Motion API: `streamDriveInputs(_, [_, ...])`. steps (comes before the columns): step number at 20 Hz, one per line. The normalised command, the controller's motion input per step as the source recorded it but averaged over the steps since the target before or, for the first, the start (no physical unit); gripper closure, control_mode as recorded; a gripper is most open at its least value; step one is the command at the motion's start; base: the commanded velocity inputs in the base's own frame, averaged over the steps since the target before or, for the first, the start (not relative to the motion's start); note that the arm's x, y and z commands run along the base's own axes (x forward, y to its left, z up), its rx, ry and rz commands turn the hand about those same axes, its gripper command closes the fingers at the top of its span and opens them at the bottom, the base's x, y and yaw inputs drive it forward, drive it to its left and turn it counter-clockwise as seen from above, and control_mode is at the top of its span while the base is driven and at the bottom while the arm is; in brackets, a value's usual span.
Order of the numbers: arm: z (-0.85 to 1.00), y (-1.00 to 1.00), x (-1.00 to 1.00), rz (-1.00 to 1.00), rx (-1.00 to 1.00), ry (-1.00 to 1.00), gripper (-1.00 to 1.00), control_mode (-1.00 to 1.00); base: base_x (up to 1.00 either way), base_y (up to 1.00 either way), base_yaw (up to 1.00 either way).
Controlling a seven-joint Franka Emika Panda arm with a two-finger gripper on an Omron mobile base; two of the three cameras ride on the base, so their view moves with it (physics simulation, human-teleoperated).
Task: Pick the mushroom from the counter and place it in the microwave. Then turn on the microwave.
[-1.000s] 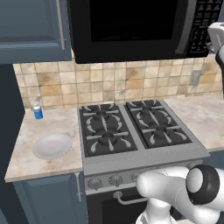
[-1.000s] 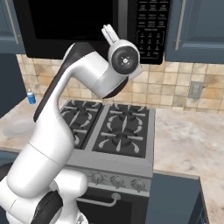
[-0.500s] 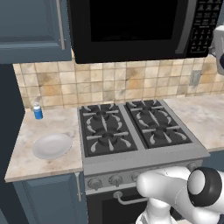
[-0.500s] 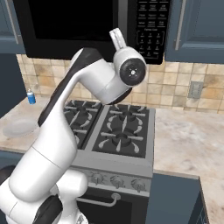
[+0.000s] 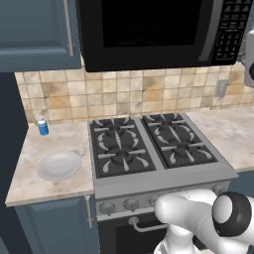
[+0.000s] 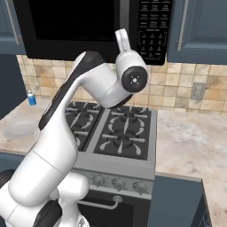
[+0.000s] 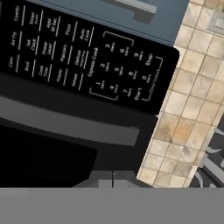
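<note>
Kitchen, gas stove (image 5: 151,146), microwave (image 5: 158,30), counter (image 5: 49,173)

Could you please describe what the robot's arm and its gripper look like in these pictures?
The arm is made of smooth, glossy white rounded shells, with a dark band running along one link and dark round caps at the joints, one cap carrying a small pale centre. No cables or markings show. The gripper shows as two small dark grey finger tips, squared off and flat-faced, pressed together.

Looks close-up and rolled at the microwave (image 7: 74,113): black keypad (image 7: 87,61) with white labels, grey handle (image 7: 65,124) beneath, dark glass door (image 7: 39,162) below. Beige tiled wall (image 7: 188,109) alongside; stove grate (image 7: 212,168) at the corner.
</note>
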Motion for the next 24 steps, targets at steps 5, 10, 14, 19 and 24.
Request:
streamDriveInputs(5, [-0.07, -0.02, 0.00, -0.03, 0.10, -0.01, 1.00, -1.00, 0.00, 0.00, 0.00])
streamDriveInputs(10, [-0.04, 0.00, 0.01, -0.02, 0.05, -0.01, 1.00, -1.00, 0.00, 0.00, 0.00])
streamDriveInputs(14, [-0.04, 0.00, 0.07, -0.03, 0.01, 0.00, 1.00, -1.00, 0.00, 0.00, 0.00])
streamDriveInputs(19, [-0.07, 0.00, 0.08, -0.03, 0.01, 0.00, 1.00, -1.00, 0.00, 0.00, 0.00])
streamDriveInputs(24, [-0.07, 0.00, 0.08, -0.02, 0.01, 0.00, 1.00, -1.00, 0.00, 0.00, 0.00])
